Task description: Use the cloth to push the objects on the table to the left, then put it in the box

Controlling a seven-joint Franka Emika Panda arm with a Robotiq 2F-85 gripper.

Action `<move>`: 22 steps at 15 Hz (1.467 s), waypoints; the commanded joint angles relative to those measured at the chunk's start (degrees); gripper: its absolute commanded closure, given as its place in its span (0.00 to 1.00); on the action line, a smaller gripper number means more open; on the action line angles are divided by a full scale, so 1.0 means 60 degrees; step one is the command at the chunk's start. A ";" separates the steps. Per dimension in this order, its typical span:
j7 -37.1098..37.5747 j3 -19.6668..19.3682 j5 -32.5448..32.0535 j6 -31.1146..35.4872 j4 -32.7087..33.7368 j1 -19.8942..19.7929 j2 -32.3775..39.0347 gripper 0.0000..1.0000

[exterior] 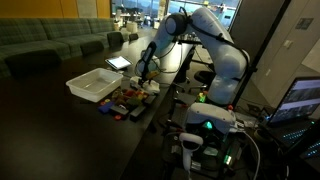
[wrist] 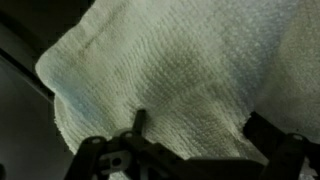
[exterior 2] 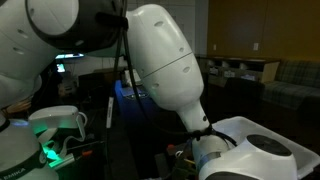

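Cloth (wrist: 170, 70) edge on table (wrist: 15, 130) under end effector (wrist: 190, 155)

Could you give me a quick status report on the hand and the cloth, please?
Hand open, jaws wide. White cloth right in front of it, not gripped. Toys clustered beside the plastic bin.

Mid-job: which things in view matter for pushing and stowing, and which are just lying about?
Job: cloth, toys, table, box, gripper.
Lying about: tablet, sofa.
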 commanded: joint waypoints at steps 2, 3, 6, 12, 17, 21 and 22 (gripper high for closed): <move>-0.0107 -0.0125 0.0218 -0.0989 0.1492 0.0015 0.0981 0.00; -0.0202 -0.0084 0.0200 -0.1234 0.1594 -0.0017 0.1014 0.17; -0.0407 -0.0090 0.0091 -0.2013 0.1746 0.0012 0.0934 0.43; -0.0720 -0.0193 -0.0017 -0.2851 0.1517 0.0103 0.0618 0.86; -0.0460 -0.0659 -0.0230 -0.2939 0.0890 0.0375 0.0129 0.88; -0.0055 -0.1450 -0.0637 -0.2844 -0.0007 0.0832 -0.0384 0.86; 0.0095 -0.1658 -0.0792 -0.2813 -0.0257 0.0979 -0.0494 0.87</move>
